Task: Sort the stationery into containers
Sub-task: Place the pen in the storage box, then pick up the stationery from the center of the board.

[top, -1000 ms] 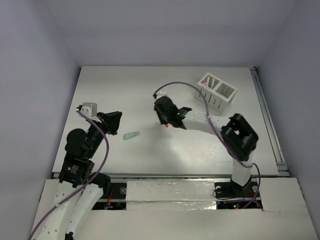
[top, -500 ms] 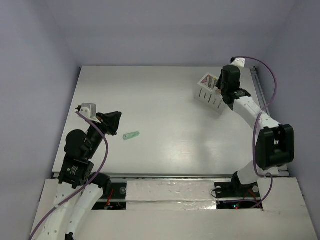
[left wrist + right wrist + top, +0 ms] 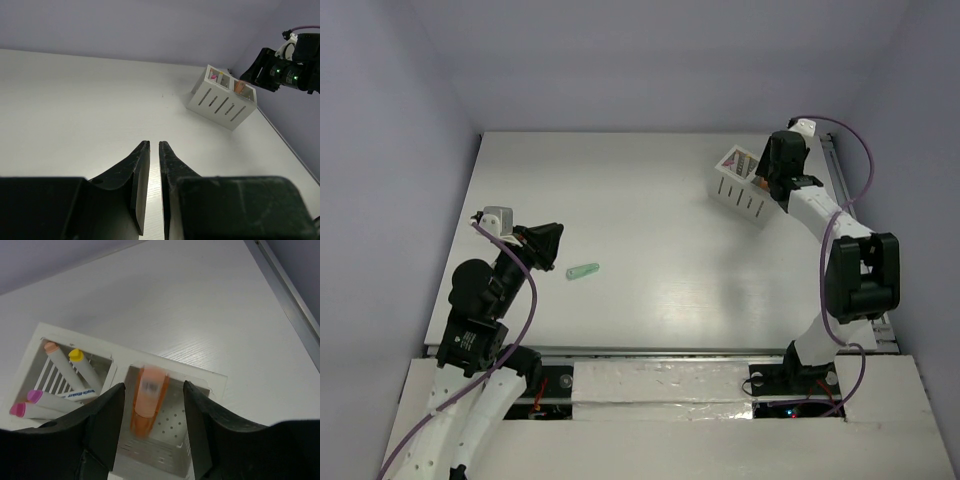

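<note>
Blurred stubby orange piece [image 3: 147, 402] between open right jaws, in white slotted holder [image 3: 175, 366] compartment; left jaws closed, empty.

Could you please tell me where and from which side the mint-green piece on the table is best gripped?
Probably at the middle of the mint-green piece, from straight above, jaws across its narrow width: it lies flat and alone on the table.
</note>
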